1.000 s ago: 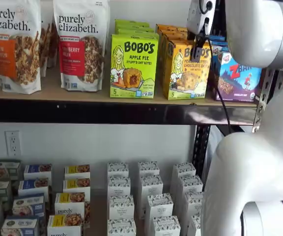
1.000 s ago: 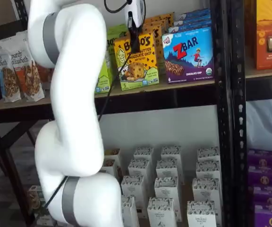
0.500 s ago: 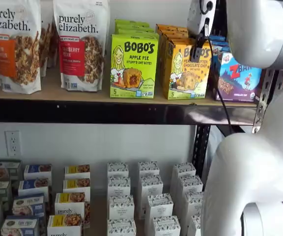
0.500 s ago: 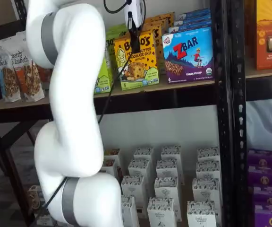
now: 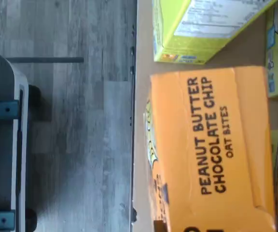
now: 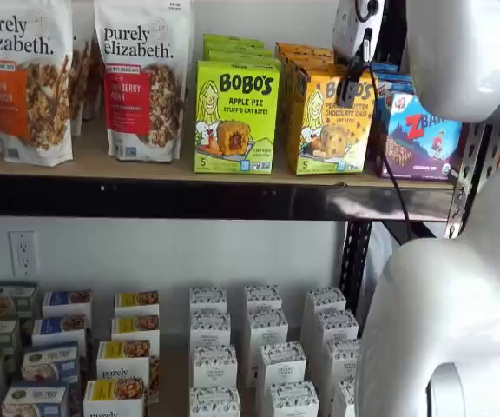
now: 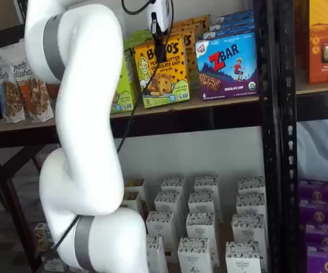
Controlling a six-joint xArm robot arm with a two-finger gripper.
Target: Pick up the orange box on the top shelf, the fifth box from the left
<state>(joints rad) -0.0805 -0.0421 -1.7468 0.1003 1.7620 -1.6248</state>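
The orange box [image 6: 330, 122] stands on the top shelf [image 6: 189, 200] between a green Bobo's box and a blue ZBar box; it shows in both shelf views [image 7: 163, 77]. My gripper [image 6: 352, 76] hangs over the box's top front edge, its black fingers [image 7: 160, 52] closed on the top of the box. The wrist view shows the box's top panel [image 5: 211, 150], reading "Peanut Butter Chocolate Chip Oat Bites", close to the shelf's front edge [image 5: 138, 121]. More orange boxes stand behind it.
The green Bobo's Apple Pie box [image 6: 237, 117] and the ZBar box [image 6: 419, 135] flank the orange box closely. Granola bags [image 6: 144, 78] stand further left. Several white boxes [image 6: 259, 347] fill the lower shelf. A black upright [image 7: 272, 114] stands right of the ZBar box.
The orange box and the gripper have shifted only very slightly. The arm has swung a little with them.
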